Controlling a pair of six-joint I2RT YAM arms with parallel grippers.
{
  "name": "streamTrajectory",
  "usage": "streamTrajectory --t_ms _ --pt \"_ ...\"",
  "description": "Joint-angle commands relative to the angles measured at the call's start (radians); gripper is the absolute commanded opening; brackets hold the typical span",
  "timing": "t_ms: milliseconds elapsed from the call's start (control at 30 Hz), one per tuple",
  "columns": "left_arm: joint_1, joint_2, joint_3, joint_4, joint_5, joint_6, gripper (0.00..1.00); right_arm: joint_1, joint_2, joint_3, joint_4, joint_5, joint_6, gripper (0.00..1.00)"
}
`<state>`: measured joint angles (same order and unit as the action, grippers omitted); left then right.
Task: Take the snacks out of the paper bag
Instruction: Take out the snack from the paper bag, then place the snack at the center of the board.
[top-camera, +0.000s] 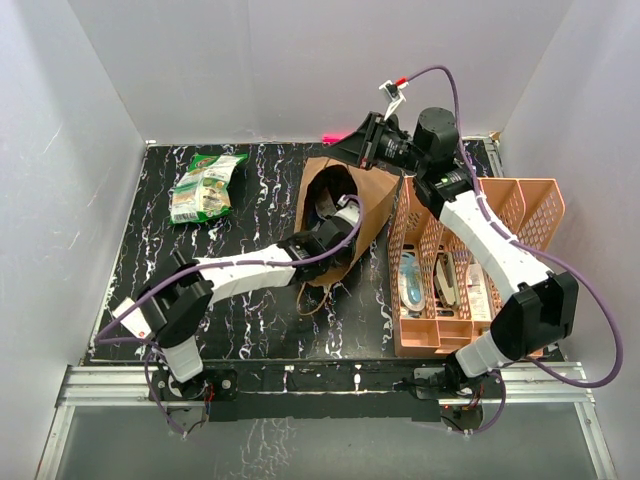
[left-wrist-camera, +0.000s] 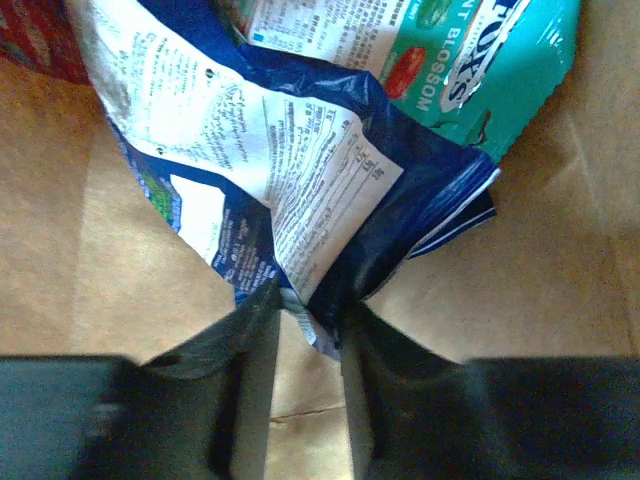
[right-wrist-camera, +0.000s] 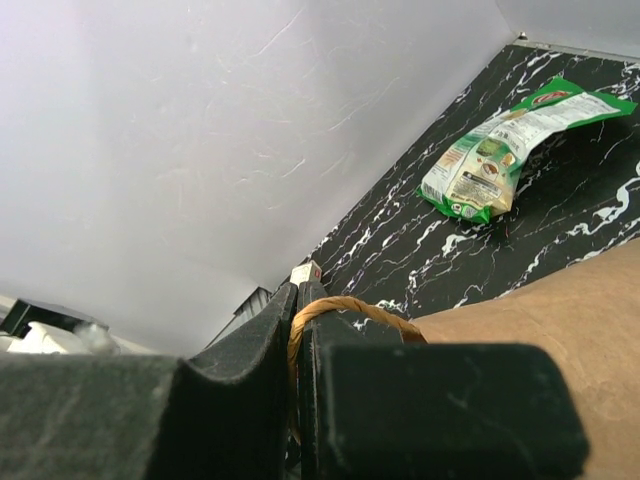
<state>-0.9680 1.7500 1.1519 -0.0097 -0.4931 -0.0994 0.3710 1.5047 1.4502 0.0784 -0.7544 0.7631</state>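
— While your left arm is down inside the paper bag (top-camera: 380, 200), what goes on the list first?

— Item 1: your left gripper (left-wrist-camera: 310, 303). It sits deep in the bag, jaws drawn narrow and pinching the lower corner of the blue packet (left-wrist-camera: 410, 200). That corner sits right between the fingertips. The rest of the packet fans away beyond them, with its white nutrition panel facing your wrist camera.

— Other snacks near it?

— Item 2: teal packet (left-wrist-camera: 480, 60), lying past the blue packet at the upper right and overlapped by it. Item 3: red packet (left-wrist-camera: 35, 40), only a sliver showing at the upper left. All three lie against the bag's brown inner wall.

— And your right side?

— Item 4: your right gripper (right-wrist-camera: 298, 300), clamped tight on the bag's twisted handle (right-wrist-camera: 345, 303) at the far rim. Item 5: green-white packet (top-camera: 205, 188), out on the black marbled table (top-camera: 260, 200), left of the bag and well apart from both grippers. Item 6: salmon-pink organiser (top-camera: 520, 200), just right of the bag.
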Motion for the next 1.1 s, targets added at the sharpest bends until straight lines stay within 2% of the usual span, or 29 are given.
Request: streamTrajectory --t_ms 0,67,167,400,533,667,833,933,1067 --pt "0.004 -0.161 -0.007 -0.032 0.003 0.029 0.2 0.001 -0.089 -0.013 0.096 0.014 0.006 0.08" --pt "0.003 -0.257 -0.038 -0.044 0.042 0.025 0.08 0.001 -0.095 -0.022 0.088 0.016 -0.005 0.08" --pt "0.002 -0.361 -0.049 -0.095 0.117 0.008 0.0 0.001 -0.105 -0.03 0.069 0.035 -0.029 0.08" --pt "0.003 -0.541 -0.011 -0.31 0.277 -0.086 0.0 0.002 -0.114 -0.025 0.003 0.078 -0.097 0.08" --pt "0.002 -0.604 0.076 -0.485 0.327 -0.131 0.0 0.001 -0.11 -0.024 -0.018 0.092 -0.118 0.08" --pt "0.003 -0.689 0.139 -0.579 0.342 -0.165 0.0 0.001 -0.104 -0.022 -0.035 0.102 -0.132 0.08" --pt "0.005 -0.721 0.252 -0.732 0.226 -0.163 0.0 0.001 -0.104 -0.026 -0.039 0.112 -0.143 0.08" --pt "0.003 -0.73 0.318 -0.837 0.039 -0.17 0.0 0.002 -0.107 -0.015 -0.059 0.119 -0.16 0.08" --pt "0.004 -0.743 0.323 -0.898 -0.197 -0.224 0.0 0.0 -0.123 -0.014 -0.078 0.134 -0.185 0.08"
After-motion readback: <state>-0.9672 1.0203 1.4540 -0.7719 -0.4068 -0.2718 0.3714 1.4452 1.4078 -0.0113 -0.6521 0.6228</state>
